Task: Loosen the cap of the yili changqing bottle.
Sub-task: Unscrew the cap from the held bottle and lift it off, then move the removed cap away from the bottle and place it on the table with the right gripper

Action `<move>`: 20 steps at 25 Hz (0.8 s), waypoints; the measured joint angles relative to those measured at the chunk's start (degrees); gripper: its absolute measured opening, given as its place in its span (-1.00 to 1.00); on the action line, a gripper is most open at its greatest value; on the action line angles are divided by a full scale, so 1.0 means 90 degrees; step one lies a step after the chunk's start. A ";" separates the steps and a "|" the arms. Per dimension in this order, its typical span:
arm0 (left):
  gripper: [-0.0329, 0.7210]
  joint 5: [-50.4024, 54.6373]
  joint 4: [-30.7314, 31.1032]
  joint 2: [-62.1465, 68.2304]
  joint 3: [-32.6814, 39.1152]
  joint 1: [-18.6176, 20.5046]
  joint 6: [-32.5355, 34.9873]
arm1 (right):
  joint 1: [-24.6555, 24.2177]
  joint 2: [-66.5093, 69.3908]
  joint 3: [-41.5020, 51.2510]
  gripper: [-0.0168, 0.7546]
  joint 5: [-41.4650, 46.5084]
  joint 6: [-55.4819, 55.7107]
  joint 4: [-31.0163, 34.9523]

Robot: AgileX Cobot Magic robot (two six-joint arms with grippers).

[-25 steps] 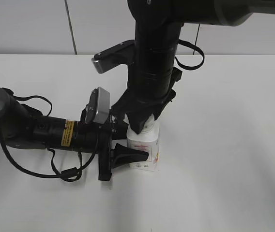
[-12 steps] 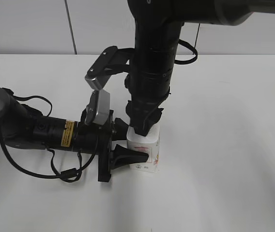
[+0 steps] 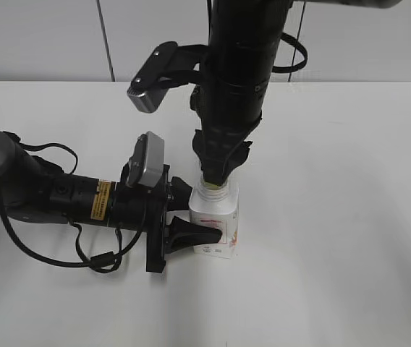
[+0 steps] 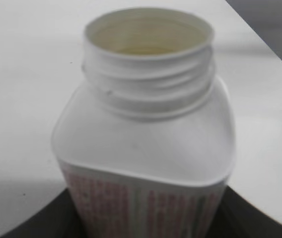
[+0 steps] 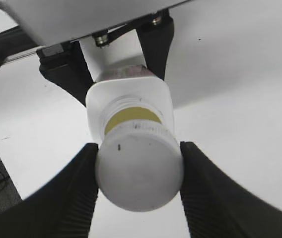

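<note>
We note the yili changqing bottle (image 3: 216,225) standing upright on the white table (image 3: 336,253), about at the middle in the exterior view. Its neck (image 4: 148,74) is bare: the left wrist view shows the open mouth, the threads and a yellowish inside. The red printed label (image 4: 146,210) faces that camera.

The left gripper (image 3: 184,213) comes in level from the left and is clamped on the bottle's body, one finger (image 3: 195,233) across the near face and the other behind the far side. In its own view only dark finger edges show at the bottom corners.

The right gripper (image 5: 139,171) hangs straight down over the bottle. Its ribbed fingers (image 5: 79,191) are pressed against both sides of the cap (image 5: 139,171), which we see lifted clear of the neck and off to one side of it in the right wrist view; the yellow opening (image 5: 132,116) shows beyond the cap's rim.

Obstructions: in the exterior view the right arm (image 3: 238,79) and gripper cover the cap, so we cannot see it there. The left arm's wrist camera (image 3: 145,160) sits just left of the bottle, and the right arm's camera (image 3: 151,76) sticks out to the left higher up. A black cable (image 3: 82,256) loops on the table under the left arm. A pale wall (image 3: 46,36) runs behind the table.
</note>
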 joint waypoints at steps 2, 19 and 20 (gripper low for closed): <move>0.05 0.0000 0.0000 0.0000 0.0000 0.0000 0.0000 | 0.0000 -0.0098 0.0000 0.06 0.0005 0.0107 -0.0005; 0.05 0.0082 -0.0275 0.0000 0.0000 -0.0005 0.0000 | -0.2662 -0.0263 0.0141 0.06 0.0012 0.2349 0.1030; 0.05 0.0112 -0.0387 0.0000 0.0000 -0.0005 0.0000 | -0.2781 -0.0270 0.0246 0.06 0.0012 0.2368 0.1053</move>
